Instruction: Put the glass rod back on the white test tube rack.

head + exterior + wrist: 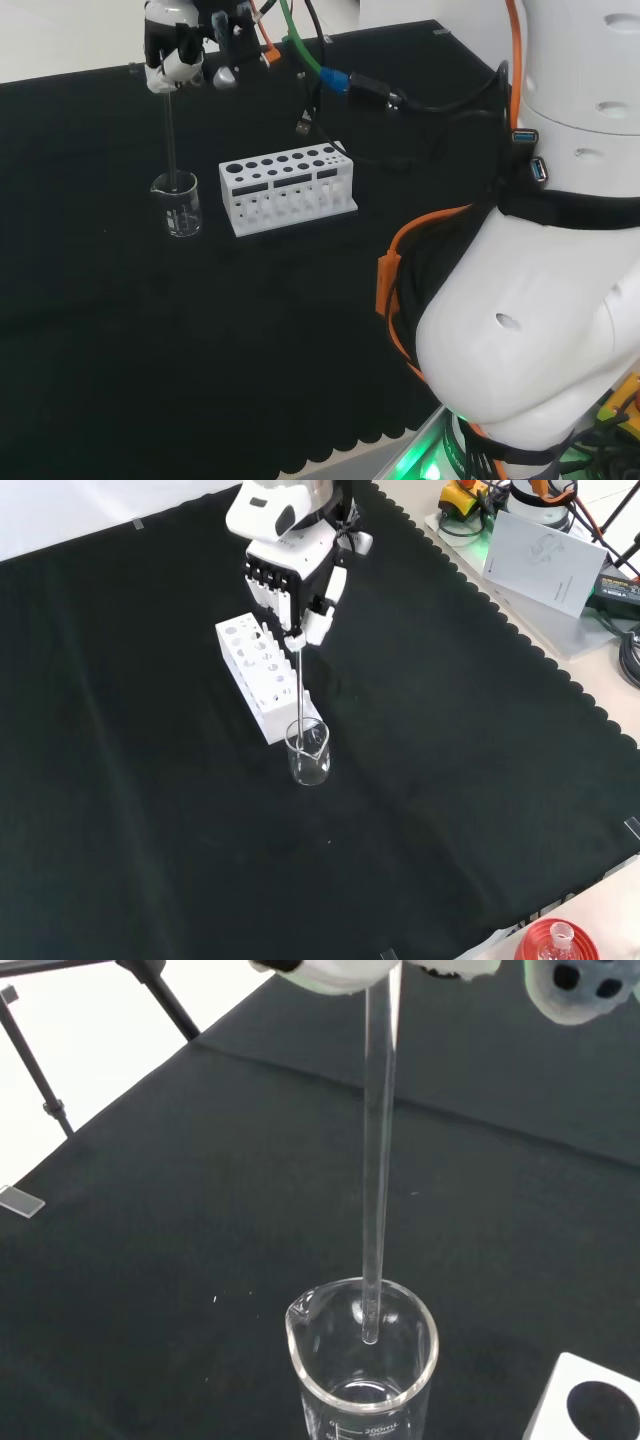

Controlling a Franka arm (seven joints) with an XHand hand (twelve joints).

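I see the hand (290, 575) pinching the rod (301, 695) by its top end, tip dipped inside the beaker (309, 752), prob. off the bottom. Rack (287, 188) at beaker's 3 o'clock, head view. Rod's thin, slick, brittle; I'd keep hold up top.

You have one glass rod (170, 135): clear, thin and straight, hanging upright at the upper left of the head view, its top pinched in the hand (175, 50) and its lower end inside the mouth of a small clear beaker (178, 205), above the beaker's bottom in the wrist view. You also have one white test tube rack (288, 188): a rectangular block with rows of round holes on top, every hole unfilled, standing flat on the cloth just right of the beaker, near the head view's centre. In the front view the rack (262, 673) runs diagonally at upper centre, with the rod (302, 695) crossing in front of its near end.
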